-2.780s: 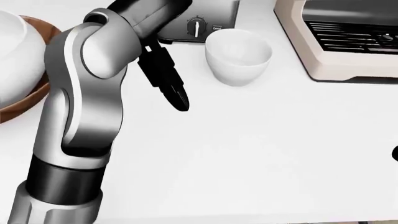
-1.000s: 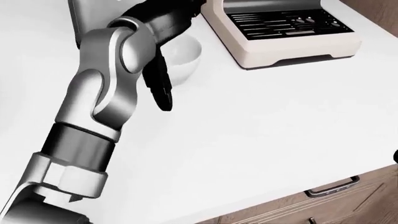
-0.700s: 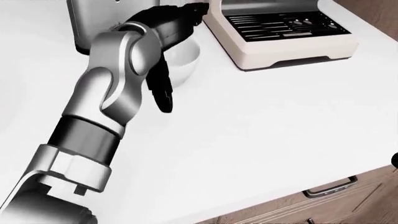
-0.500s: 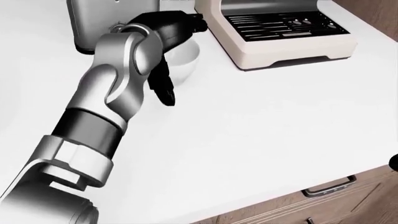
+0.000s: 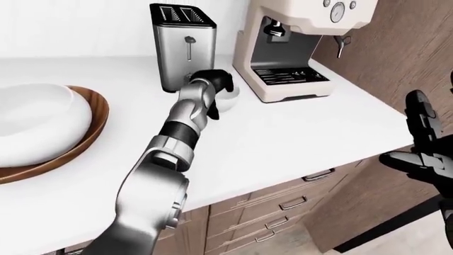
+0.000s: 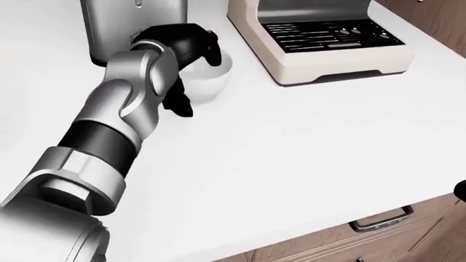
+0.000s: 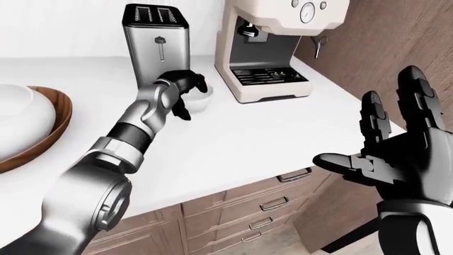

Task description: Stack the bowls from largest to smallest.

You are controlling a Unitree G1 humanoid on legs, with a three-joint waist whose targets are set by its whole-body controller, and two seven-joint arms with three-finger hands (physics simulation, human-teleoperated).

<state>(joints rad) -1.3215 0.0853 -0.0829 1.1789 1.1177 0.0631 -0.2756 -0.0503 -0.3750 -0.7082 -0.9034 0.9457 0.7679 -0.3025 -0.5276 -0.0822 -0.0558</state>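
1. White counter carries a toaster and coffee machine.
2. My left hand is at the small white bowl, plain and glossy, just beside the toaster.
3. My right hand hangs off-counter, fingers spread.

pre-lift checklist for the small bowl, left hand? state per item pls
1. Left hand at the small white bowl: ok, it sits over the rim's left side in the head view.
2. Fingers closed round the bowl: cannot tell, one runs down the outer wall, the rest are hidden by the hand.
3. Clearance to the toaster and coffee machine: not ok, the bowl stands close between them.
4. Stack target visible: ok, large white bowl sits in the wooden bowl at the left-eye view's left.
5. Right hand out of the way: ok, open, off the counter edge.
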